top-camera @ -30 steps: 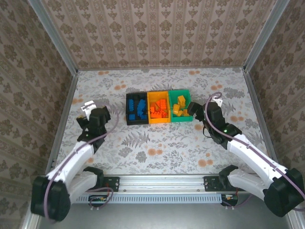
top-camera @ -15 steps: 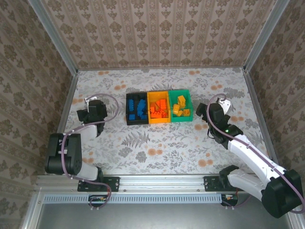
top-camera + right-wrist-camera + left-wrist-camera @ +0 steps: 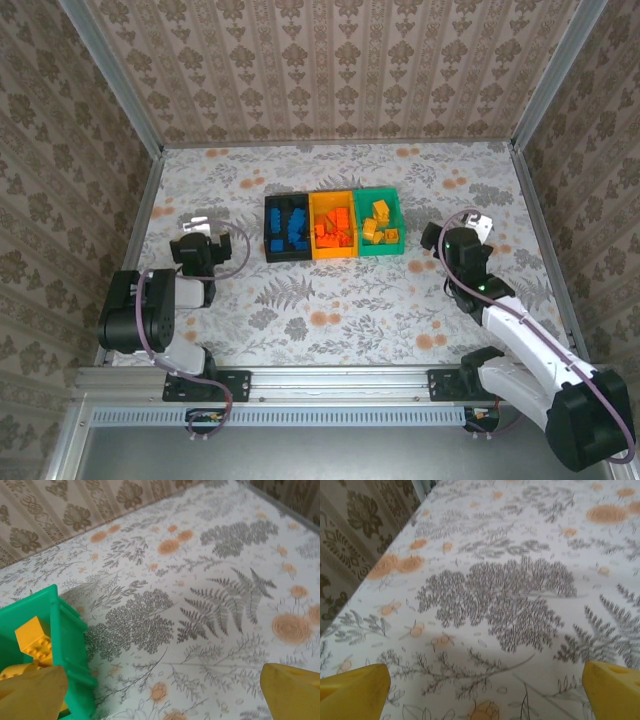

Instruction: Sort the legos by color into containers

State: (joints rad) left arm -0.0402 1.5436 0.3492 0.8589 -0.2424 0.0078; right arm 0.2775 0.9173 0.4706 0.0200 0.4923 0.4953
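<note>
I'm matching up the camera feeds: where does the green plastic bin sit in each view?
Top external: green rectangular plastic bin, just above centre, rightmost of the joined row.
Right wrist: lower left corner, with yellow studded bricks inside.
Left wrist: camera faces the floral tablecloth.
Shared landmark: the floral tablecloth, with its grey ferns and orange blossoms.

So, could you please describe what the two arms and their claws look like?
The left arm and right arm have white links, black joints and thin purple cables. The left claw and right claw have yellow fingertips.
</note>
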